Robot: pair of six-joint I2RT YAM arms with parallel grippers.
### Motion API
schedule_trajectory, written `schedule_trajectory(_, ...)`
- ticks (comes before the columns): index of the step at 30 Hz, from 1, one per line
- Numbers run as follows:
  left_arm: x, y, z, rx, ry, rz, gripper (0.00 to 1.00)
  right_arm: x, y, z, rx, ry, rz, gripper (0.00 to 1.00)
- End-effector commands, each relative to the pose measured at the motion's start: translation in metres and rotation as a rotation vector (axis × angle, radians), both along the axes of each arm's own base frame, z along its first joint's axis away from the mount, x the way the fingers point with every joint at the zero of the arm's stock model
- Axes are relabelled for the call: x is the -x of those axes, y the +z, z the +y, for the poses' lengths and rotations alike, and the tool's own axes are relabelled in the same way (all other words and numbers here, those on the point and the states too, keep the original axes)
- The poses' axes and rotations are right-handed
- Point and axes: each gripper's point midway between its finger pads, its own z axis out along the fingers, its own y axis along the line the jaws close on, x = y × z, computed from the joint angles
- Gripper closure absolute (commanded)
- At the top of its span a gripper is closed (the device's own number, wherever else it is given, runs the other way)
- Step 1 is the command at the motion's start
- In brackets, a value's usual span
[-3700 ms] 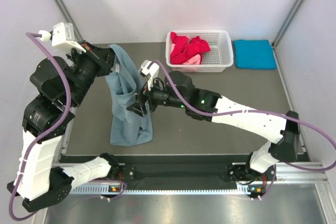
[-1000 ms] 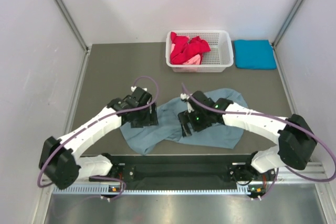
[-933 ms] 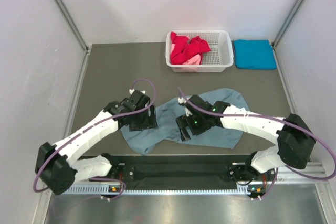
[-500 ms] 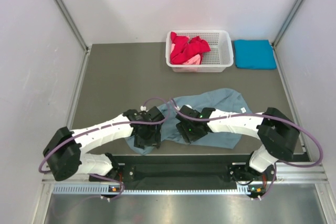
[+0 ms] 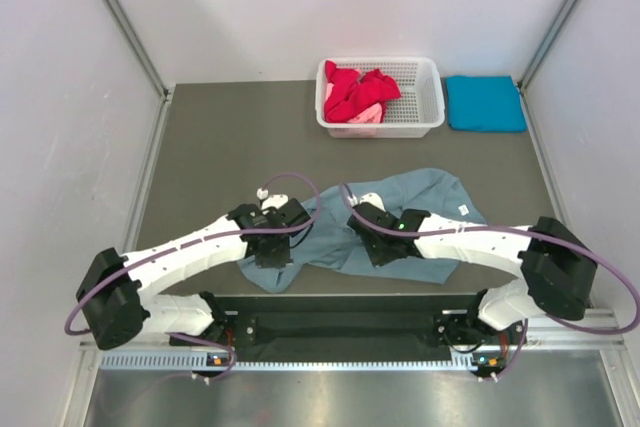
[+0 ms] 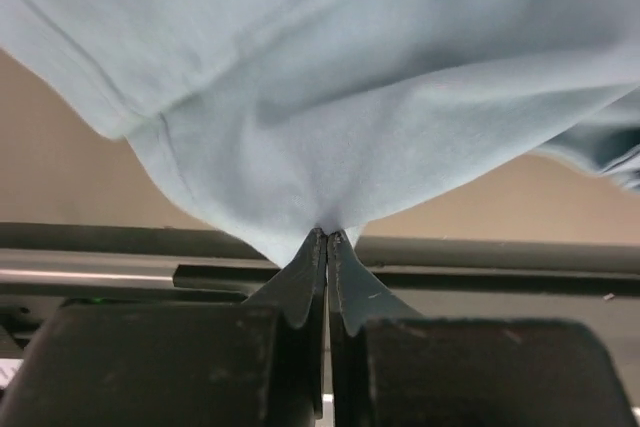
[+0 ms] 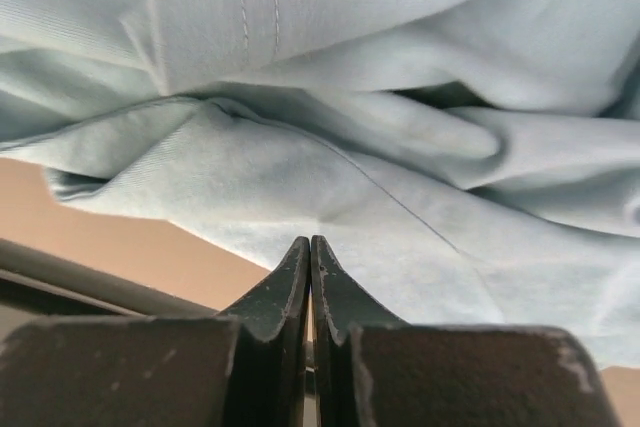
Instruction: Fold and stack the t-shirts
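Left wrist view: your left gripper (image 6: 327,239) is pinched tight on the hem of the large dusty grey-blue cloth t-shirt (image 6: 380,97), and your right gripper (image 7: 310,245) is shut but empty. It's bunched along the near edge, so this looks like the spreading step. Next, pull it flat. The folded bright turquoise t-shirt (image 5: 485,104) sits in the far-right corner.

Basket (image 5: 428,107) behind spread shirt (image 5: 430,197), left of folded shirt (image 5: 485,104).

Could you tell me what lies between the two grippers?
Only the grey-blue t-shirt: in the top view its rumpled cloth spans the gap from the left gripper to the right gripper, only the left shut on it.
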Motion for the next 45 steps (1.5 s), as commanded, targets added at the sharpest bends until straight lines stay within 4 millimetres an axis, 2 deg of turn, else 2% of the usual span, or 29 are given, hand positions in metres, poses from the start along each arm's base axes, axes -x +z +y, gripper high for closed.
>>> schedule_trajectory(1, -0.016, 0.023, 0.007, -0.034, 0.029, -0.093, 0.99, -0.017, 0.027, 0.014, -0.095, 0.021, -0.092, 1.00)
schedule_trajectory(3, -0.011, 0.020, 0.005, -0.014, 0.037, -0.074, 0.92, -0.011, 0.038, 0.035, -0.188, 0.078, -0.060, 0.73)
schedule_trajectory(4, -0.008, 0.018, 0.002, 0.005, 0.035, -0.060, 0.78, -0.009, 0.040, 0.042, -0.215, 0.089, -0.048, 0.58)
schedule_trajectory(5, -0.006, 0.019, 0.001, 0.028, 0.033, -0.062, 0.59, -0.008, 0.038, 0.051, -0.234, 0.090, -0.024, 0.34)
schedule_trajectory(8, -0.004, 0.010, 0.001, 0.041, 0.038, -0.055, 0.35, -0.009, 0.023, 0.062, -0.221, 0.098, 0.020, 0.23)
schedule_trajectory(9, -0.002, 0.008, 0.001, 0.040, 0.034, -0.051, 0.32, -0.012, 0.025, 0.069, -0.233, 0.092, 0.018, 0.23)
schedule_trajectory(10, -0.001, 0.005, -0.002, 0.051, 0.030, -0.036, 0.30, -0.013, 0.017, 0.071, -0.221, 0.092, 0.030, 0.22)
schedule_trajectory(14, 0.006, -0.010, -0.008, 0.077, 0.017, 0.005, 0.30, -0.016, -0.001, 0.065, -0.154, 0.066, 0.038, 0.31)
schedule_trajectory(16, 0.009, -0.017, -0.008, 0.090, 0.022, 0.017, 0.32, -0.017, -0.003, 0.059, -0.138, 0.049, 0.025, 0.47)
schedule_trajectory(17, 0.013, -0.021, -0.006, 0.089, 0.029, 0.027, 0.36, -0.015, -0.005, 0.053, -0.130, 0.043, 0.025, 0.50)
schedule_trajectory(18, 0.014, -0.022, -0.004, 0.088, 0.033, 0.029, 0.46, -0.015, -0.003, 0.050, -0.127, 0.040, 0.017, 0.54)
schedule_trajectory(20, 0.015, -0.021, -0.003, 0.100, 0.040, 0.022, 0.52, -0.018, 0.006, 0.044, -0.125, 0.031, -0.016, 0.72)
schedule_trajectory(22, 0.014, -0.019, -0.002, 0.106, 0.043, 0.007, 0.66, -0.017, 0.020, 0.040, -0.140, 0.041, -0.032, 0.90)
schedule_trajectory(24, 0.009, -0.012, 0.005, 0.068, 0.056, -0.022, 0.83, -0.015, 0.032, 0.039, -0.153, 0.050, -0.039, 0.99)
schedule_trajectory(25, 0.007, -0.006, 0.008, 0.058, 0.062, -0.033, 1.00, -0.011, 0.042, 0.035, -0.161, 0.056, -0.037, 1.00)
schedule_trajectory(26, 0.000, 0.008, 0.003, 0.072, 0.067, -0.063, 1.00, -0.010, 0.049, 0.034, -0.166, 0.061, -0.042, 1.00)
schedule_trajectory(28, -0.003, 0.024, 0.012, 0.044, 0.084, -0.097, 1.00, -0.008, 0.066, 0.029, -0.188, 0.066, -0.058, 1.00)
schedule_trajectory(29, -0.010, 0.042, 0.007, 0.072, 0.096, -0.134, 1.00, -0.004, 0.071, 0.021, -0.169, 0.076, -0.053, 1.00)
schedule_trajectory(30, -0.009, 0.051, 0.014, 0.053, 0.106, -0.141, 1.00, -0.003, 0.077, 0.018, -0.168, 0.078, -0.058, 1.00)
schedule_trajectory(32, -0.022, 0.080, 0.018, 0.070, 0.131, -0.236, 1.00, -0.001, 0.089, 0.005, -0.155, 0.087, -0.061, 1.00)
schedule_trajectory(34, -0.031, 0.099, 0.024, 0.065, 0.141, -0.294, 1.00, -0.005, 0.102, -0.004, -0.156, 0.086, -0.085, 1.00)
schedule_trajectory(35, -0.038, 0.115, 0.023, 0.076, 0.123, -0.324, 1.00, -0.011, 0.105, -0.013, -0.150, 0.062, -0.090, 1.00)
schedule_trajectory(37, -0.054, 0.129, 0.029, 0.050, 0.149, -0.345, 1.00, -0.027, 0.113, -0.022, -0.147, 0.054, -0.117, 1.00)
schedule_trajectory(38, -0.060, 0.132, 0.033, 0.025, 0.128, -0.343, 1.00, -0.043, 0.116, -0.032, -0.156, 0.005, -0.126, 1.00)
schedule_trajectory(39, -0.068, 0.132, 0.034, 0.017, 0.128, -0.335, 1.00, -0.054, 0.120, -0.032, -0.181, -0.005, -0.141, 1.00)
schedule_trajectory(40, -0.086, 0.136, 0.041, 0.038, 0.177, -0.354, 1.00, -0.064, 0.124, -0.028, -0.205, 0.015, -0.133, 1.00)
schedule_trajectory(41, -0.094, 0.135, 0.042, 0.045, 0.140, -0.340, 1.00, -0.080, 0.126, -0.035, -0.215, -0.021, -0.143, 1.00)
schedule_trajectory(44, -0.133, 0.123, 0.059, 0.045, 0.185, -0.334, 0.97, -0.121, 0.125, -0.025, -0.248, -0.014, -0.154, 0.95)
schedule_trajectory(45, -0.144, 0.112, 0.064, 0.012, 0.200, -0.308, 0.94, -0.133, 0.123, -0.023, -0.244, -0.018, -0.160, 0.93)
